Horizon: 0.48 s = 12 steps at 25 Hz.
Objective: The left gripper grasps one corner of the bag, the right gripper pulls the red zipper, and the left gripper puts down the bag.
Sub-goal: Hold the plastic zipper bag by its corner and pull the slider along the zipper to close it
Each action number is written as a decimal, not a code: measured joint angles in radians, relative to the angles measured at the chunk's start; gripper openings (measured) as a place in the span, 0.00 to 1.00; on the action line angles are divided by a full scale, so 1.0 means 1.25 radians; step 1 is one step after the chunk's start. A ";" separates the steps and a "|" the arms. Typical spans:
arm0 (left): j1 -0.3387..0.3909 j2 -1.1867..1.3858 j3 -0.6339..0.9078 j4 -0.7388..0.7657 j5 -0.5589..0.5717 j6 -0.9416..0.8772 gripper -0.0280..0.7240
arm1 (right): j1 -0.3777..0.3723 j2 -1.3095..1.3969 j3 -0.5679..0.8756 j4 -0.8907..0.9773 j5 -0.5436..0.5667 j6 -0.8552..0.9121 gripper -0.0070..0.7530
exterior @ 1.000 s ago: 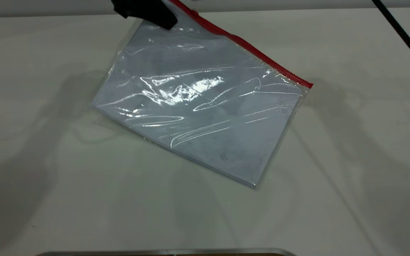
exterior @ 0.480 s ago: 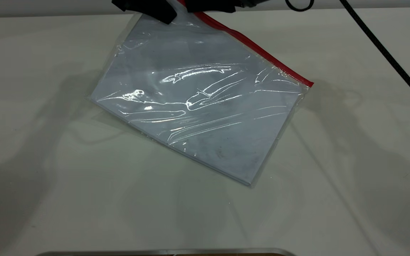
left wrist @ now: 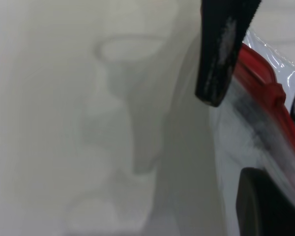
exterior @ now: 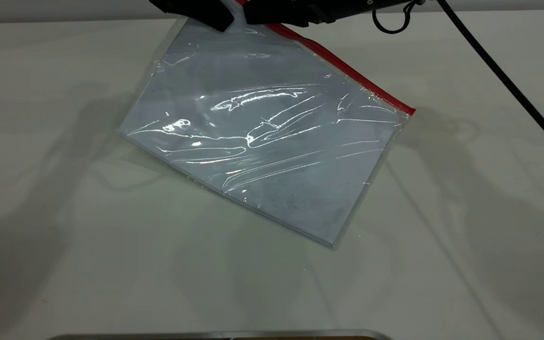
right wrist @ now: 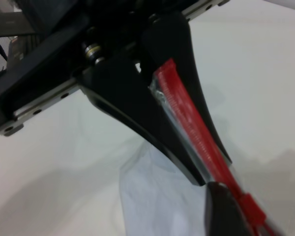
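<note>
The bag [exterior: 262, 137], a clear wrinkled pouch over pale sheets, hangs tilted with its low corner on the table. My left gripper [exterior: 225, 21] is shut on its raised far corner; the right wrist view shows the left gripper's fingers [right wrist: 137, 103] clamped on the end of the red zipper [right wrist: 187, 118]. The red zipper [exterior: 347, 71] runs down the far right edge. My right gripper [exterior: 255, 16], with its looped cable, is right beside the left one. It is open, its fingers [right wrist: 221, 211] either side of the red slider tab [right wrist: 250, 209], which also shows in the left wrist view [left wrist: 275, 93].
A black cable [exterior: 513, 85] crosses the table's far right. A metal edge [exterior: 220, 334] lies along the front. The bag rests on the white table [exterior: 64, 212].
My right gripper has come down at the far edge and reached the zipper beside the left gripper. The bag's raised corner shifted slightly.
</note>
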 joint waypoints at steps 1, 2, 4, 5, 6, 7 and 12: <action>0.001 0.000 0.000 0.000 0.000 0.000 0.11 | 0.000 0.000 0.000 -0.001 0.000 -0.003 0.47; 0.002 0.000 0.000 0.000 0.000 -0.001 0.11 | 0.000 0.000 0.000 -0.002 0.001 -0.007 0.41; 0.002 0.000 0.000 0.000 0.000 -0.005 0.11 | 0.000 0.000 0.000 -0.003 0.008 -0.018 0.30; 0.002 0.000 0.000 0.000 0.000 -0.013 0.11 | 0.000 0.000 0.000 -0.003 0.010 -0.028 0.24; 0.002 0.000 0.000 0.000 -0.001 -0.023 0.11 | 0.000 0.000 0.000 -0.004 0.010 -0.035 0.18; 0.002 0.000 0.000 0.000 -0.002 -0.034 0.11 | 0.000 0.000 0.000 -0.005 0.010 -0.039 0.12; 0.003 0.000 0.000 0.000 0.011 -0.058 0.11 | 0.000 0.000 0.000 -0.011 0.010 -0.048 0.06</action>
